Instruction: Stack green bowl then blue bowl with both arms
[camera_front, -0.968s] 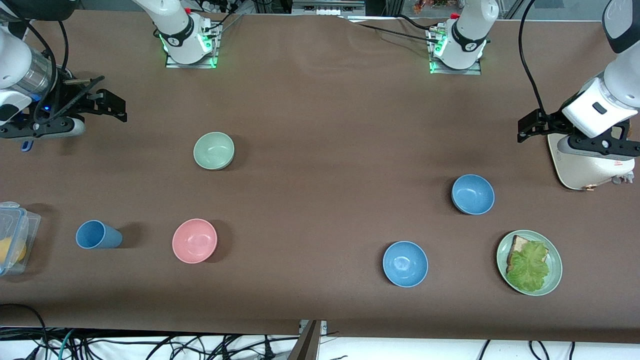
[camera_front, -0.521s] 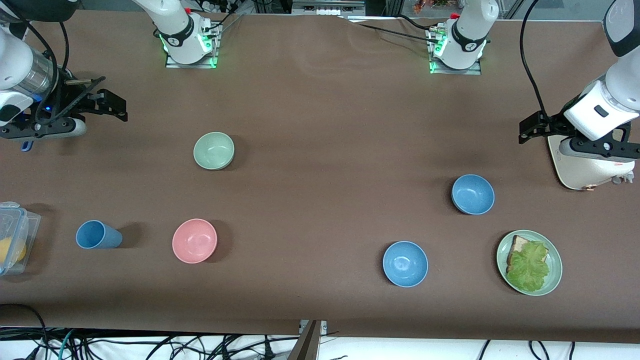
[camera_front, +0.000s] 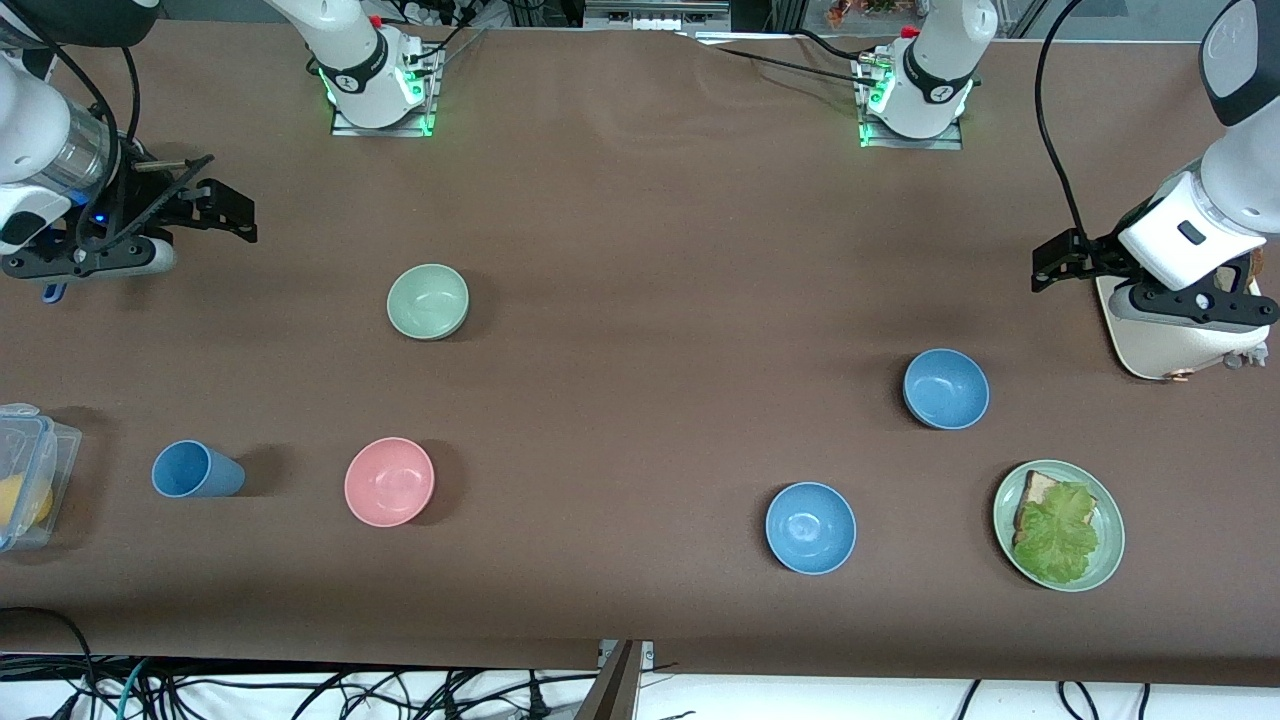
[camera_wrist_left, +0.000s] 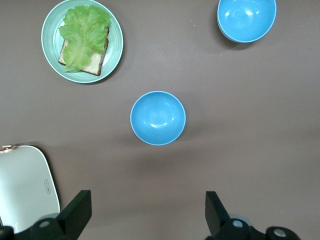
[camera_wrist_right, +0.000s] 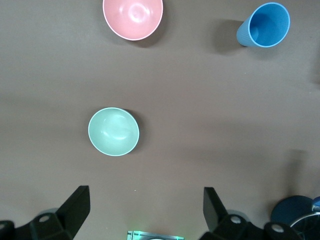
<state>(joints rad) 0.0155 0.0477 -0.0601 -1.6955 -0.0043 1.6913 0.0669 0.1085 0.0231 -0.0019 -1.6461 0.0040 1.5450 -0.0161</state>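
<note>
The pale green bowl (camera_front: 428, 301) sits on the brown table toward the right arm's end; it also shows in the right wrist view (camera_wrist_right: 113, 131). The duller blue bowl (camera_front: 946, 388) sits toward the left arm's end and shows in the left wrist view (camera_wrist_left: 158, 118). My right gripper (camera_front: 225, 212) is open and empty, up over the table at its own end, apart from the green bowl; the right wrist view shows it (camera_wrist_right: 145, 196) too. My left gripper (camera_front: 1058, 260) is open and empty beside a white container, apart from the blue bowl; the left wrist view shows it (camera_wrist_left: 148, 199) too.
A brighter sky-blue bowl (camera_front: 811, 527) and a green plate (camera_front: 1108, 560) with bread and lettuce lie nearer the camera than the blue bowl. A pink bowl (camera_front: 389, 481), a blue cup (camera_front: 196, 469) and a clear plastic box (camera_front: 25, 475) lie nearer than the green bowl. A white container (camera_front: 1165, 335) sits under the left arm.
The left arm's wrist has stayed in place. The right arm and all the bowls have stayed put.
</note>
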